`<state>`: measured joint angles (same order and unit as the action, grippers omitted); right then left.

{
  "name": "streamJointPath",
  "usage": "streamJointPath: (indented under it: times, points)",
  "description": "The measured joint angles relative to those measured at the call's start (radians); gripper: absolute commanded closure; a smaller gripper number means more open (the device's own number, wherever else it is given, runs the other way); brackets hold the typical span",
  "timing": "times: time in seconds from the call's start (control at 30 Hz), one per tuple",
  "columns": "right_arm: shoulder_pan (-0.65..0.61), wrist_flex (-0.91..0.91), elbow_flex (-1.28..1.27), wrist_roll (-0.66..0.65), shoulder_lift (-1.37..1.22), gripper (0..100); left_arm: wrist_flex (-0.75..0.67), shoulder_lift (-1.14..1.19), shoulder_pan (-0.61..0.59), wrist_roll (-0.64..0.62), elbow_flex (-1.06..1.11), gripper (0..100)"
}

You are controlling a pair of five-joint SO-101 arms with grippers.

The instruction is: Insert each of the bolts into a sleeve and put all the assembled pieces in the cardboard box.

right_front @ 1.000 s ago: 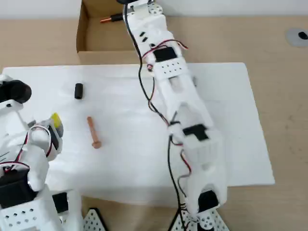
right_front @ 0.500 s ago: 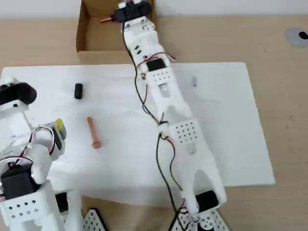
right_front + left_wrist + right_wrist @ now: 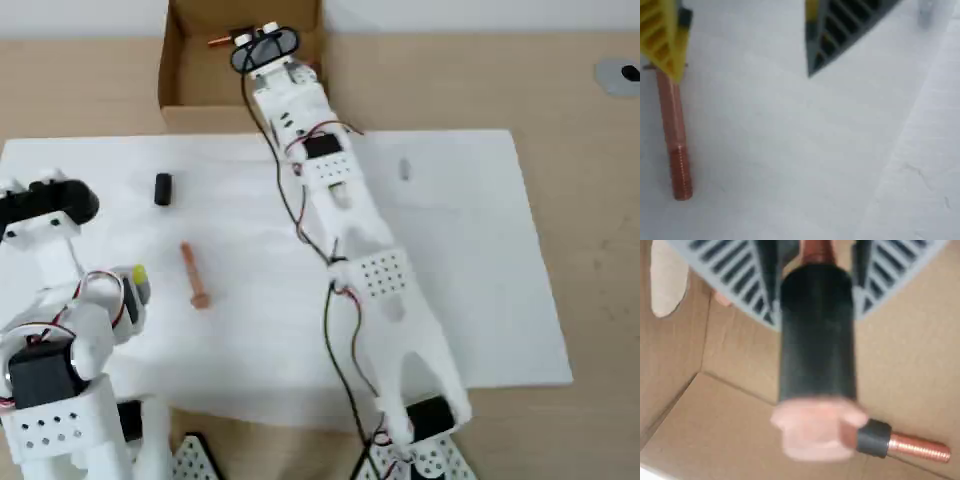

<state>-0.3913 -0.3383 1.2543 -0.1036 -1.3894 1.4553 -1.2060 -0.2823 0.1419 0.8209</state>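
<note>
Over the box (image 3: 172, 75), the right gripper (image 3: 816, 315) is hanging with its jaws pinching a black sleeve (image 3: 817, 357). A bolt (image 3: 815, 435) is sitting inside that sleeve, its head sticking out at the end away from the fingers. On the floor of the box, a finished piece (image 3: 900, 446) is lying just beside that head, copper thread showing past its black collar.

Outside the box, a white sheet (image 3: 470, 280) is covering the table (image 3: 585, 160). On it, a loose sleeve (image 3: 163, 188) is lying near the box's front wall, and a loose bolt (image 3: 195, 275) is lying farther from the box, apart from that sleeve. Farther still from the box, the left gripper (image 3: 742, 75) is hovering by the loose bolt with its jaws spread. Its yellow fingertip (image 3: 662, 40) is covering the bolt's head end, though contact cannot be told.
</note>
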Motion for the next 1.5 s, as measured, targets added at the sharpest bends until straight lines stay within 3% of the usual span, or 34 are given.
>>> streamJointPath:
  times: [0.33,0.5,0.63,0.83,1.0,1.3,1.5]
  points:
    - [0.0,-0.315,0.319,-0.002,0.002,78.7,0.0,0.069,0.006,-0.049,-0.043,82]
    - [0.002,-0.542,0.353,-0.002,0.084,78.8,0.006,0.298,-0.006,-0.109,-0.242,82]
    - [0.006,-0.798,0.358,-0.002,0.273,78.8,0.106,0.58,-0.002,-0.14,-0.465,82]
    - [0.038,-1.185,0.367,-0.002,0.496,78.8,0.272,0.956,0.132,-0.124,-0.74,82]
    - [0.126,-1.39,0.367,-0.002,0.634,78.8,0.288,1.003,0.239,-0.146,-0.764,82]
    - [0.304,-1.436,0.367,-0.002,0.789,78.8,0.287,1.036,0.232,-0.158,-0.578,82]
    - [0.324,-1.436,0.368,-0.002,0.896,78.8,0.193,1.165,0.184,-0.124,-0.569,82]
